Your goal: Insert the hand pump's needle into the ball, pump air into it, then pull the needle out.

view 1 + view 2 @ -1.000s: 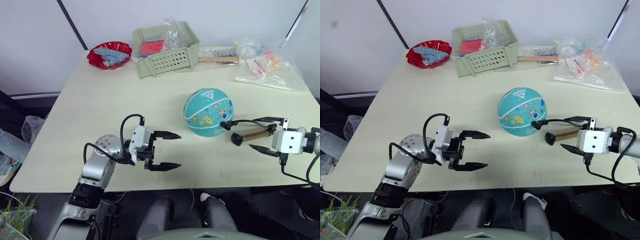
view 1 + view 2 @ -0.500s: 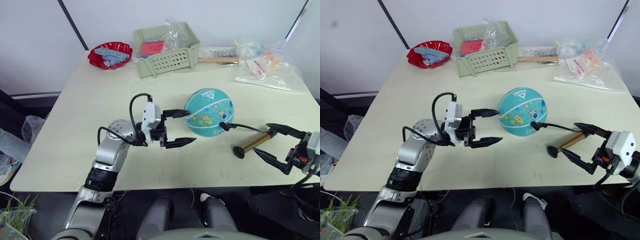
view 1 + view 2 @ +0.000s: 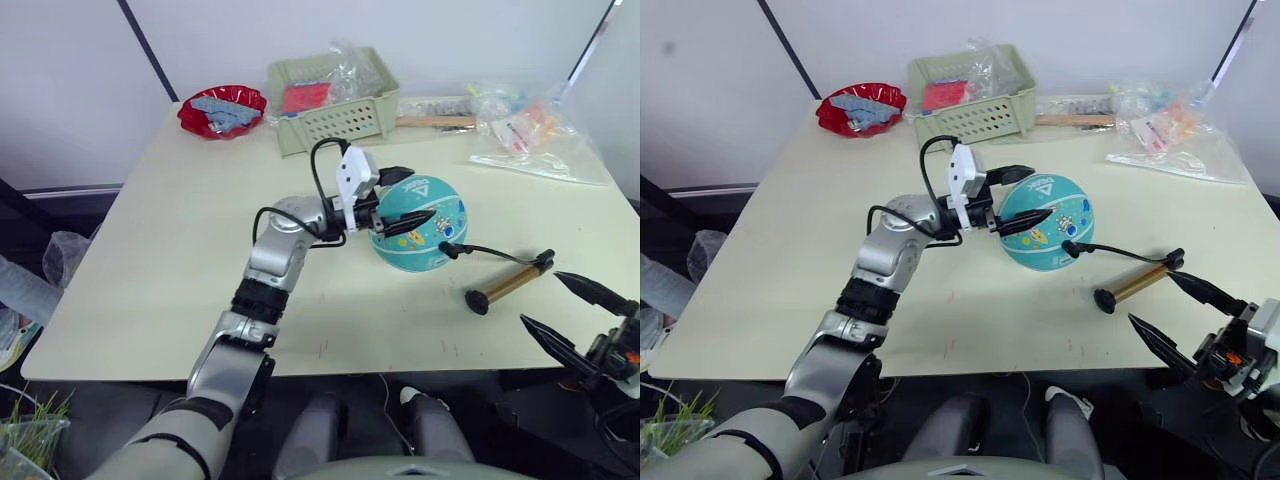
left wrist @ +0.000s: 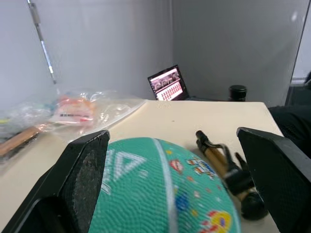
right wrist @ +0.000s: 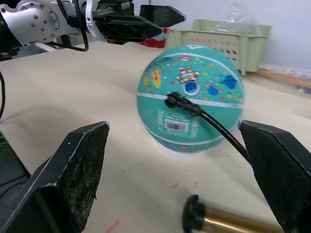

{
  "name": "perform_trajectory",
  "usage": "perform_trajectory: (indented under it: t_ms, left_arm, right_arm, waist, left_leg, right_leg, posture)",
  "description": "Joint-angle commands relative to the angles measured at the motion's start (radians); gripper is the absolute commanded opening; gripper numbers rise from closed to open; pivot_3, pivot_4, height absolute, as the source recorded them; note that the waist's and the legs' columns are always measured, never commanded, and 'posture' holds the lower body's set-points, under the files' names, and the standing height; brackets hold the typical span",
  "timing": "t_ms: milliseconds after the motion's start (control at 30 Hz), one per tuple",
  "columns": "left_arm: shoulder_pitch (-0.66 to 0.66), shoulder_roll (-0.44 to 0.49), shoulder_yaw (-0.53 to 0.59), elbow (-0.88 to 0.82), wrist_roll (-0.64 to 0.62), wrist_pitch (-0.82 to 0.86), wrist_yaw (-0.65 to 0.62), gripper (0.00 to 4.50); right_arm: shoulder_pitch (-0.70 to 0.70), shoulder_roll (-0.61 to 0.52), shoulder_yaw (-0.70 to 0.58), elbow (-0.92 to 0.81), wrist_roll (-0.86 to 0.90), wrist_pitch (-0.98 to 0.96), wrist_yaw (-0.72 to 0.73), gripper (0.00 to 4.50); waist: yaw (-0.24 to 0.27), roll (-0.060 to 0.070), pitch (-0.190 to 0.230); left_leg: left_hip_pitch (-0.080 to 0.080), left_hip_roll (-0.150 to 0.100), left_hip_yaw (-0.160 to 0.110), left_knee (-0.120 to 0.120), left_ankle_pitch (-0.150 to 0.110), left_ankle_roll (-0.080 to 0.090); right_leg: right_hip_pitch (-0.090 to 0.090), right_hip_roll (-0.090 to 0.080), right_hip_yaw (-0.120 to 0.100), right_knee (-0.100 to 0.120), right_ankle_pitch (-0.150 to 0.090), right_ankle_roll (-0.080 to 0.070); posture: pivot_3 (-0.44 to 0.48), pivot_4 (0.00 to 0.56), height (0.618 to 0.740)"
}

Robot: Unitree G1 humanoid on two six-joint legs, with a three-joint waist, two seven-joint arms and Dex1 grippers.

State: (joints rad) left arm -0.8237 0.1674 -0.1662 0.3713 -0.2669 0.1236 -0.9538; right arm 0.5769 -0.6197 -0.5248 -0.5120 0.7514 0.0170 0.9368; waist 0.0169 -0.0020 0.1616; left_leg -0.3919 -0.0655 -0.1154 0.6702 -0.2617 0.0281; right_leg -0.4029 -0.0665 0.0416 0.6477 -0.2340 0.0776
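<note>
- ball (image 3: 418, 224), teal, sits mid-table; the left gripper (image 3: 396, 198) has swung in from the near edge and now brackets its top and left side, jaws wide, gripping nothing.
- right gripper (image 3: 565, 307) has let go of the hand pump (image 3: 508, 283) and drawn back, jaws wide and empty.
- pump lies on the table; its needle (image 5: 181, 103) fitting rests against the ball, so insertion looks done and pumping is next.

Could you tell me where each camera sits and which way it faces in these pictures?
Left eye view: head, looking down over the table; both arms show, left tool astride the ball.
Right eye view: same scene, same arms.
Left wrist view: on the left arm, over the ball toward the hand pump.
Right wrist view: on the right arm, facing the ball between its open fingers.
Both wrist views share ball and pump.
</note>
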Motion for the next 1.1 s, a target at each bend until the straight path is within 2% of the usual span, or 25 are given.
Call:
perform_trajectory:
  t_ms: [33,300,400,567,767,933,1100]
  left_arm:
    - [-0.075,-0.038,0.004,0.087,0.039,-0.049,0.050,4.50]
    - [-0.114,-0.077,-0.011,0.248,0.109,-0.090,0.079,4.50]
    - [-0.123,-0.094,-0.021,0.341,0.150,-0.097,0.105,4.50]
    - [-0.117,-0.106,-0.041,0.395,0.195,-0.114,0.105,4.50]
    - [-0.116,-0.112,-0.043,0.423,0.212,-0.108,0.119,4.50]
    - [-0.116,-0.114,-0.042,0.427,0.213,-0.110,0.122,4.50]
    - [-0.109,-0.121,-0.045,0.428,0.214,-0.103,0.126,4.50]
  right_arm:
    - [0.044,0.020,-0.046,-0.032,-0.012,-0.028,0.028,4.46]
    - [0.032,0.040,-0.018,-0.043,-0.053,-0.023,0.021,4.46]
    - [-0.015,0.027,0.031,-0.059,-0.119,0.016,-0.044,4.46]
    - [-0.096,-0.015,0.126,-0.060,-0.283,0.050,-0.111,4.46]
    - [-0.285,-0.043,0.232,-0.108,-0.365,0.201,-0.251,4.46]
    - [-0.344,-0.043,0.279,-0.126,-0.410,0.251,-0.287,4.46]
    - [-0.518,-0.093,0.409,-0.092,-0.588,0.261,-0.327,4.46]
  waist:
    - [0.000,-0.001,0.000]
    - [-0.007,-0.001,0.001]
    - [-0.004,-0.002,0.001]
    - [0.000,-0.003,0.000]
    - [-0.002,-0.004,0.000]
    - [0.000,-0.005,-0.001]
    - [-0.005,-0.005,-0.001]
  left_leg:
    - [-0.001,0.000,0.000,0.000,0.000,0.000]
    - [-0.001,0.000,0.001,-0.001,0.000,0.000]
    - [0.000,0.000,0.001,0.000,0.000,0.000]
    - [0.001,0.000,0.001,0.001,0.000,0.000]
    - [0.009,0.000,0.001,0.001,0.000,0.000]
    - [0.010,0.000,-0.002,0.001,0.000,0.000]
    - [0.011,-0.001,0.000,0.001,0.000,0.000]
  right_leg:
    - [0.000,0.000,0.000,0.000,0.000,0.000]
    - [-0.001,0.000,0.001,-0.001,0.000,0.000]
    - [0.000,0.000,0.001,-0.001,0.000,0.001]
    - [0.001,0.000,0.001,0.000,0.001,0.002]
    - [0.011,-0.001,0.001,-0.001,-0.001,0.005]
    - [0.012,-0.001,-0.001,-0.001,-0.001,0.004]
    - [0.013,-0.001,0.000,-0.002,0.000,0.006]
  posture:
    - [0.000,0.150,0.740]
    - [0.000,0.150,0.740]
    - [0.000,0.150,0.740]
    - [0.000,0.150,0.740]
    - [0.000,0.150,0.740]
    - [0.000,0.150,0.740]
    - [0.000,0.150,0.740]
